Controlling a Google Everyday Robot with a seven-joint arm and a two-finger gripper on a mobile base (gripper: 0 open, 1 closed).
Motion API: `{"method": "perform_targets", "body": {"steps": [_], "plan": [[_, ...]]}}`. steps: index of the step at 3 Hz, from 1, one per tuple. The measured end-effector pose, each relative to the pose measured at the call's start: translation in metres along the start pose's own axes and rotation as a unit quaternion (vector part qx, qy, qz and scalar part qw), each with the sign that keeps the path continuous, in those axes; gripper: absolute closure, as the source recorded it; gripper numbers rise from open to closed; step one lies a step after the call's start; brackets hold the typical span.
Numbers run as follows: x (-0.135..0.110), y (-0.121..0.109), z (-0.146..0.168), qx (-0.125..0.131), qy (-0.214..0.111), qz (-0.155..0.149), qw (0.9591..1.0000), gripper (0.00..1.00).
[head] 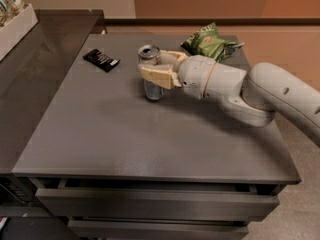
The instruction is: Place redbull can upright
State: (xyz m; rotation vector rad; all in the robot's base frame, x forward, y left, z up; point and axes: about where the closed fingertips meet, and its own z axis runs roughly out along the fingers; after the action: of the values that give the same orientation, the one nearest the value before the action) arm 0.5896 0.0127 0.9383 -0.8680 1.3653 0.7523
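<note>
The redbull can (152, 88) stands upright on the grey table (125, 134), its silver pull-tab top facing up and its base on or just above the tabletop. My gripper (151, 65) reaches in from the right and is shut around the can's middle. One tan finger (156, 76) crosses the can's front; the other lies behind it. The white arm (240, 91) stretches off to the right.
A green snack bag (207, 41) lies at the back right of the table, just behind the arm. A flat black packet (101, 60) lies at the back left. A darker counter (35, 74) with a white bin (15, 26) adjoins on the left. Drawers sit below the front edge.
</note>
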Motion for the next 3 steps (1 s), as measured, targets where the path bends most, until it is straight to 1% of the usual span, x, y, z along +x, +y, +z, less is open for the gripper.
{"method": "perform_targets", "body": {"steps": [1,2,3], "plan": [[0.0066,0.0013,0.0030,-0.005,0.000,0.020,0.9998,0.84],[0.0122,0.0026,0.0048,-0.006,-0.002,0.037,0.9993,0.61],[0.0110,0.0043,0.0065,-0.008,-0.002,0.036,0.9993,0.37]]}}
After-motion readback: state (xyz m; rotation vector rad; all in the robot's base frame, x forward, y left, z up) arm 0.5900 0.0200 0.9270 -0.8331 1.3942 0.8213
